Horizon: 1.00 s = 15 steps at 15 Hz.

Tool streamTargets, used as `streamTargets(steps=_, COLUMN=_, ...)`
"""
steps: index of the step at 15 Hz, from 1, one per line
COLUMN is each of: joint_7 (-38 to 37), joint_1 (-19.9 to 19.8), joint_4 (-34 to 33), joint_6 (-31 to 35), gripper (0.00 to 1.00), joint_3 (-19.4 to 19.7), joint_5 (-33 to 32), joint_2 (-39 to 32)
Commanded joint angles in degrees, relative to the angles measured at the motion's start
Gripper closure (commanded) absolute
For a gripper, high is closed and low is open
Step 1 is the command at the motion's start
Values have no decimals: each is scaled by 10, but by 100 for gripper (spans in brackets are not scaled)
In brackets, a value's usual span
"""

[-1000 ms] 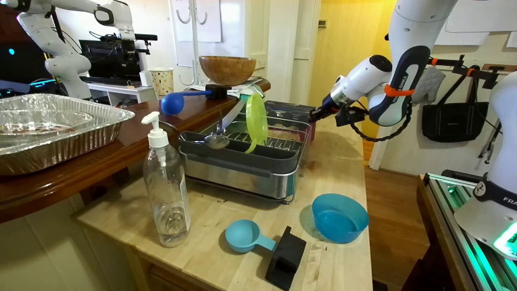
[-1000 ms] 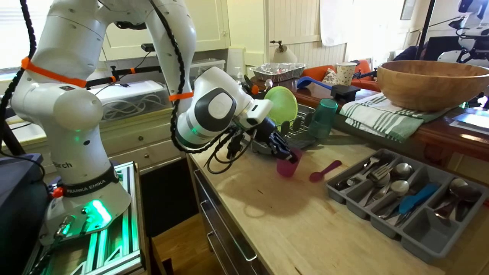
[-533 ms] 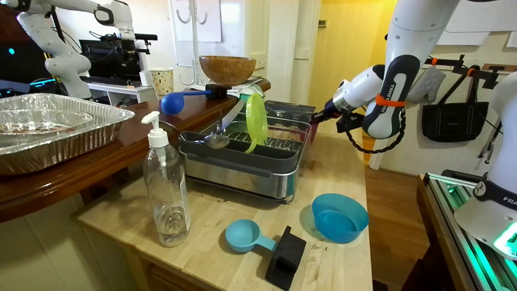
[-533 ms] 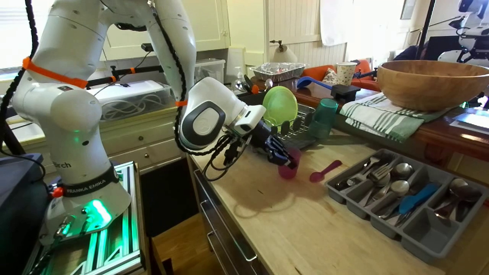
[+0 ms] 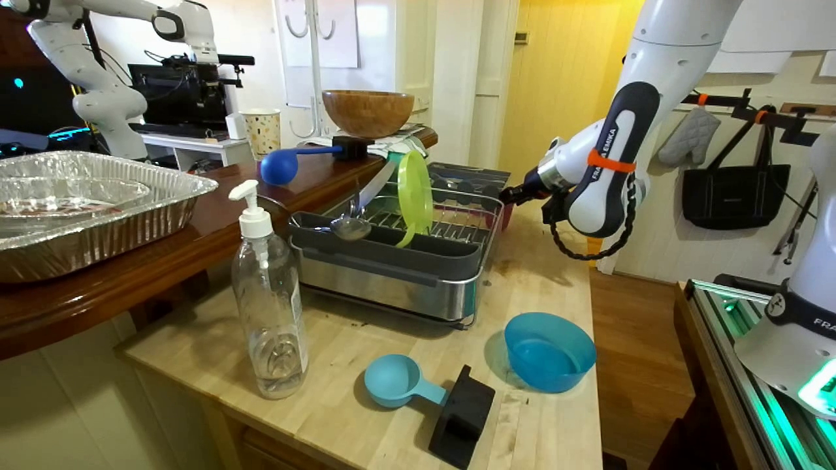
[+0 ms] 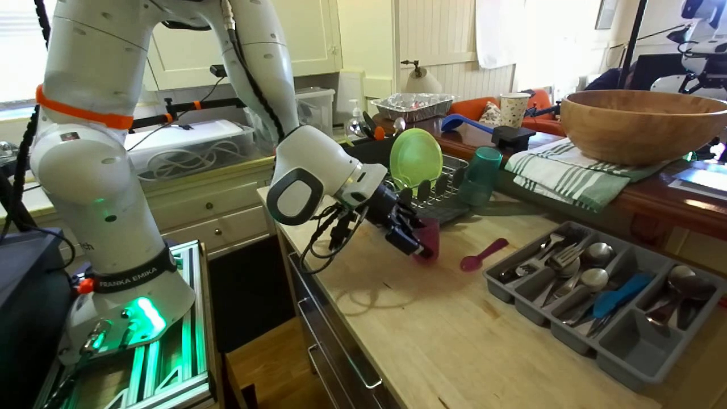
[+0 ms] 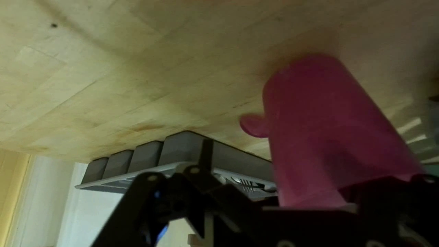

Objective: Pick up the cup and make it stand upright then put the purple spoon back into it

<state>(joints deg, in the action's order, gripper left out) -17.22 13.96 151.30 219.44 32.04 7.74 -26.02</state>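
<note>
The pink-purple cup (image 6: 433, 241) stands about upright on the wooden counter, its mouth towards my gripper (image 6: 422, 237). The jaws are spread, one finger to either side of the cup's upper part; I cannot tell whether either touches it. In the wrist view the cup (image 7: 319, 137) fills the space beside one dark finger (image 7: 205, 154), and its rim is partly hidden by the gripper body. The purple spoon (image 6: 484, 254) lies flat on the counter beside the cup. Only its bowl end, the purple spoon (image 7: 253, 125), shows from behind the cup in the wrist view.
A grey cutlery tray (image 6: 610, 346) lies past the spoon. Behind the gripper stands the dish rack (image 5: 392, 287) with a green plate (image 6: 416, 159); a teal cup (image 6: 480, 176) is at its end. A blue bowl (image 5: 548, 352) and light-blue scoop (image 5: 395, 382) are on the same counter.
My gripper has opened from being shut at the cup's rim. The cup has gone from leaning to about upright, and the wrist has swung lower. The spoon has not moved.
</note>
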Motion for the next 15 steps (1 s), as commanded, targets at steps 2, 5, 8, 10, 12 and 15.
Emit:
streamTargets(steps=2, joint_7=30, joint_1=-128, joint_4=4, joint_6=18, gripper=0, joint_3=-130, joint_5=30, joint_2=51)
streamTargets(steps=5, joint_7=26, joint_1=-174, joint_4=0, joint_6=22, gripper=0, joint_3=-170, joint_5=27, joint_2=59)
streamTargets(steps=8, joint_7=19, joint_1=-204, joint_4=0, joint_6=22, gripper=0, joint_3=-196, joint_5=23, joint_2=71)
streamTargets(steps=10, joint_7=14, joint_1=-221, joint_4=1, joint_6=10, gripper=0, joint_3=-207, joint_5=15, joint_2=87)
streamTargets(steps=12, joint_7=10, joint_1=-235, joint_4=0, joint_6=1, gripper=0, joint_3=-215, joint_5=7, joint_2=101)
streamTargets(steps=15, joint_7=3, joint_1=-255, joint_4=-5, joint_6=-18, gripper=0, joint_3=-220, joint_5=-4, joint_2=124)
